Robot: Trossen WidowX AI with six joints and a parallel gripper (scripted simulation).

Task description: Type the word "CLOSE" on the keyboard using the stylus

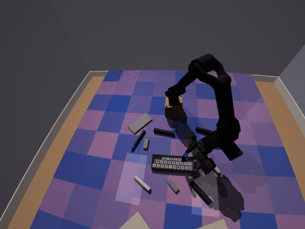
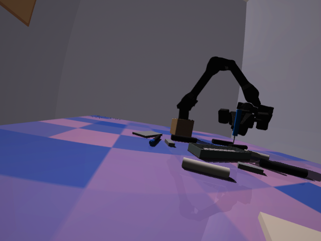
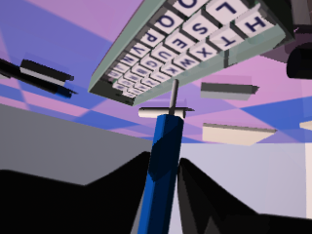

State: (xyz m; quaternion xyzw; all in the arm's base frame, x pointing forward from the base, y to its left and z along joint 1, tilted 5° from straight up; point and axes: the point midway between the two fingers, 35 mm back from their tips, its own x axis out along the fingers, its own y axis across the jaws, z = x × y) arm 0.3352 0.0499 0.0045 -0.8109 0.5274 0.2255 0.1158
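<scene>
A dark keyboard (image 1: 157, 156) (image 2: 204, 152) (image 3: 117, 58) with white lettered keys lies flat on the checkered desk. My gripper (image 1: 189, 153) (image 2: 239, 119) (image 3: 164, 161) is shut on the blue stylus (image 1: 185, 155) (image 2: 236, 121) (image 3: 166, 141) and holds it upright over the keyboard's right end. The thin grey tip points down at the outer row of keys. In the side view it hangs just above them. I cannot tell which key lies under the tip.
A second blue-tipped pen (image 1: 137, 140) (image 2: 155, 140), a grey slab (image 1: 139, 122), black cylinders (image 1: 163, 131) (image 1: 200, 192), a white cylinder (image 1: 142, 182) (image 2: 205, 167) and small grey blocks (image 1: 146, 143) (image 1: 173, 185) lie around the keyboard. A brown box (image 1: 173, 109) holds the arm's base.
</scene>
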